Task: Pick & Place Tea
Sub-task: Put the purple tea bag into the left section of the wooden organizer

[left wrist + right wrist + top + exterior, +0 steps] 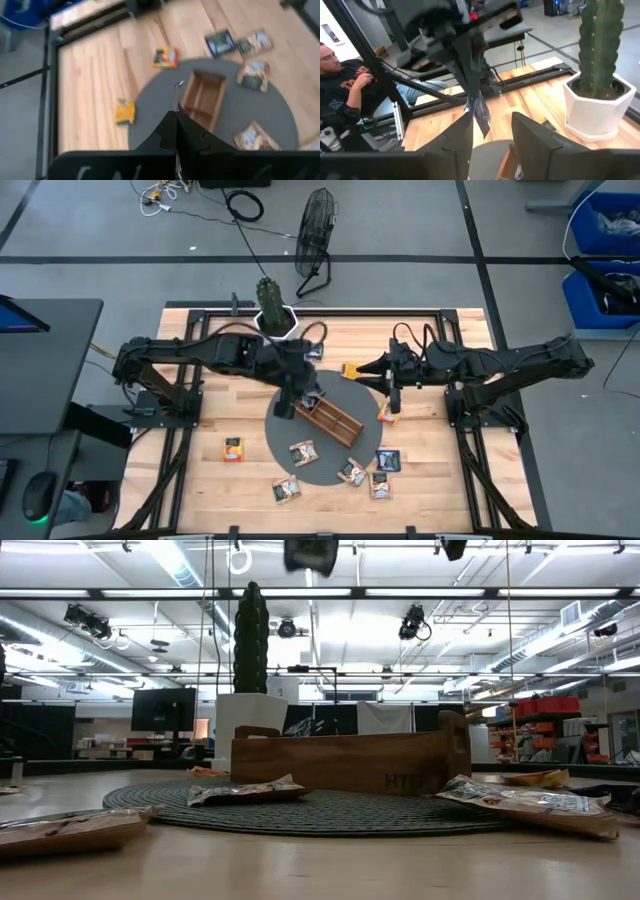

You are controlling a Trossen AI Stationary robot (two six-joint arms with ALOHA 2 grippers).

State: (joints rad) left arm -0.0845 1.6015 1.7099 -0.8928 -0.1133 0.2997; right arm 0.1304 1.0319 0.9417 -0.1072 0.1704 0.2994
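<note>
My left gripper (289, 402) hangs above the left end of the brown wooden tray (331, 419), shut on a dark tea packet (481, 114). The tray stands on a round grey mat (300, 430). Several other packets lie flat around it: orange ones (232, 448) (349, 369) (387, 413) on the wood, a pale one (303, 452) on the mat, a dark one (388, 460) at its edge. My right gripper (386, 376) is open and holds nothing, hovering right of the tray beside the far orange packet. My left gripper pinches the dark tea packet by its upper edge (473, 101) between its two shut fingers, which come from above and point down. The packet hangs below the fingertips, lifted clear over the tray; in the left wrist view only its thin edge (178, 94) shows.
A cactus in a white pot (272, 308) stands at the table's far edge, just behind the left arm. The dark metal frame (320, 310) runs around the table. A floor fan (318, 230) stands beyond the table. A seated person (345, 75) shows beyond the table.
</note>
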